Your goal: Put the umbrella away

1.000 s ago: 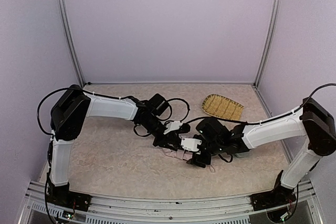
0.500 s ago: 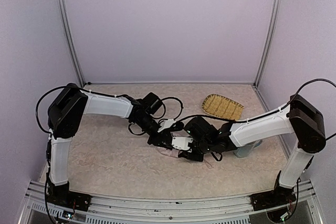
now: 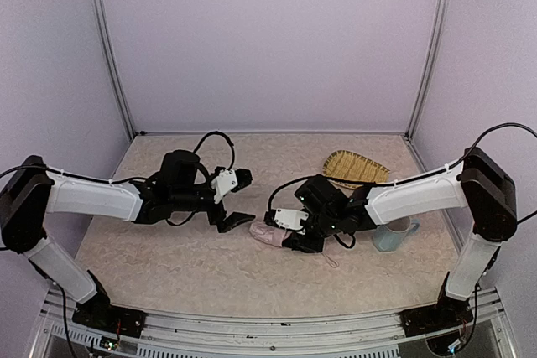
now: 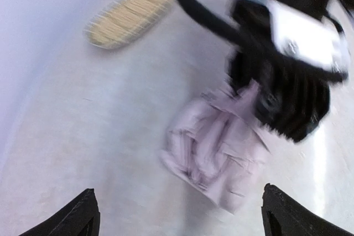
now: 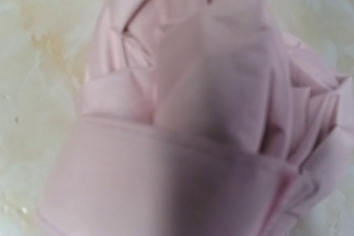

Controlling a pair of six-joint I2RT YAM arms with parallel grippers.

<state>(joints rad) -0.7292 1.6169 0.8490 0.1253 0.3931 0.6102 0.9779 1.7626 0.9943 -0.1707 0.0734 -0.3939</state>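
Observation:
The folded pale pink umbrella (image 3: 267,233) lies on the table between the two arms. My right gripper (image 3: 294,239) sits over its right end and looks shut on it. In the left wrist view the black right gripper (image 4: 287,100) clamps the far end of the crumpled umbrella (image 4: 218,156). Pink umbrella fabric (image 5: 188,125) fills the right wrist view and hides the fingers. My left gripper (image 3: 237,200) hangs open to the left of the umbrella, a short gap away. Its two fingertips (image 4: 77,219) stand wide apart with nothing between them.
A woven bamboo tray (image 3: 357,170) lies at the back right, and it also shows at the top left of the left wrist view, tray (image 4: 130,17). A pale blue mug (image 3: 393,235) stands just in front of the right forearm. Purple walls enclose the table.
The left gripper has opened, let go of the umbrella and drawn back to the left. The right gripper has moved left onto the umbrella and closed on it.

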